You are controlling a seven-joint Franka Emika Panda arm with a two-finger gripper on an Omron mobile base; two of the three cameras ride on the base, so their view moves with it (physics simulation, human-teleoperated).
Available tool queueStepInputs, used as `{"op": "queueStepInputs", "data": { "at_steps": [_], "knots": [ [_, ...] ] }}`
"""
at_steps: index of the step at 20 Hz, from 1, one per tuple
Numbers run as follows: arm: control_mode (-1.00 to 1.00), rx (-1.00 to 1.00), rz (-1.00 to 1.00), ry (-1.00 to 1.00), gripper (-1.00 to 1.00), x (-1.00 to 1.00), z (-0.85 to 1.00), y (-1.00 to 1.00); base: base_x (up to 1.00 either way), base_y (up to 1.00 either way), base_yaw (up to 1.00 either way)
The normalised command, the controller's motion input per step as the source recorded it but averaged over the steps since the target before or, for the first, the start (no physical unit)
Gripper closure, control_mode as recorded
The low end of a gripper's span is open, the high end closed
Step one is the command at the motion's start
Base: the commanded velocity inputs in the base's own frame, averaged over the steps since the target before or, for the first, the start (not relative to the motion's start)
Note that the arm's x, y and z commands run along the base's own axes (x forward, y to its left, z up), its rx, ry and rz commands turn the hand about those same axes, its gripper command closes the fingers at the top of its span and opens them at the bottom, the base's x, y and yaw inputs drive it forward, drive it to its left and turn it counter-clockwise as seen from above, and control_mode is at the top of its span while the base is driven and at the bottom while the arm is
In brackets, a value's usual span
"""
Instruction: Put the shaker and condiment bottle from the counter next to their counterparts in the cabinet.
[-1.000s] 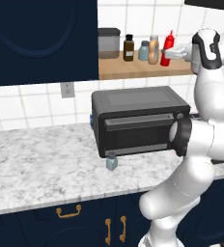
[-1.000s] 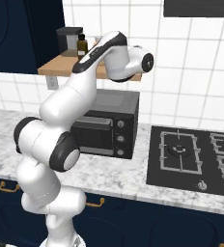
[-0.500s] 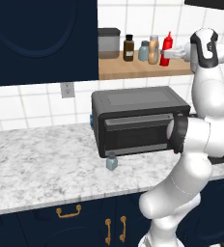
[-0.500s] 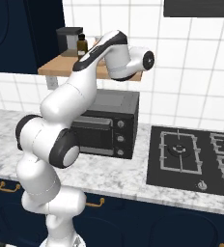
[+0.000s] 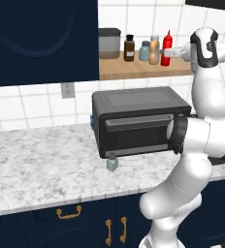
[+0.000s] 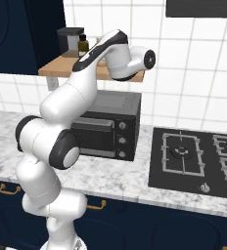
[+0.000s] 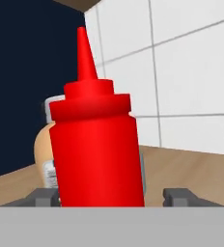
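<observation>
shelf bottles: four standing on the cabinet [image 5: 134, 71], red condiment bottle [image 5: 167, 42] included
shakers: one sitting on the counter [image 5: 41, 169], shaker [image 5: 112, 162]
gripper [image 7: 119, 197]: fingers resting apart, either side of the red bottle

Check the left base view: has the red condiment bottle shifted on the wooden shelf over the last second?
Yes. The condiment bottle stands upright on the cabinet shelf, just right of the tan bottle, slightly left of before.
</observation>
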Motion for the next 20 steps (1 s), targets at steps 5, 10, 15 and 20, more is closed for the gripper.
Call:
{"op": "queueStepInputs", "data": {
  "at_steps": [5, 10, 15, 20],
  "knots": [
    [-1.00, 0.04, 0.00, -0.05, -1.00, -0.10, 0.00, -0.05, 0.00, 0.00, 0.00],
    [-1.00, 0.01, 0.02, -0.08, -1.00, -0.15, 0.00, -0.03, 0.00, 0.00, 0.00],
    [-1.00, 0.00, 0.04, -0.17, -1.00, -0.52, 0.00, 0.00, 0.00, 0.00, 0.00],
    [-1.00, 0.00, 0.02, -0.19, -1.00, -0.78, -0.03, 0.00, 0.00, 0.00, 0.00]
  ]
}}
